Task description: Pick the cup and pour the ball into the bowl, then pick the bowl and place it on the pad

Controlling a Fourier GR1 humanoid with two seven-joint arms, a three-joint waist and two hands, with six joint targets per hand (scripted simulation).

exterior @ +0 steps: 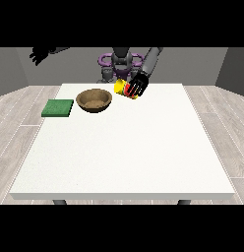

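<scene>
A yellow cup [121,87] is held tilted on its side above the table's far edge, its mouth turned towards the view's left. The hand at the view's right [137,86] has its black fingers curled round it; something red shows between the fingers. Just to the left of the cup stands a brown wooden bowl [94,100] on the table; no ball shows in it. A green square pad [58,108] lies flat at the table's far left edge. The hand at the view's left [39,54] is raised high off to the side, away from the table.
The white table [129,147] stretches wide towards the camera. The robot's torso [121,64] rises behind the far edge. Grey wood floor surrounds the table.
</scene>
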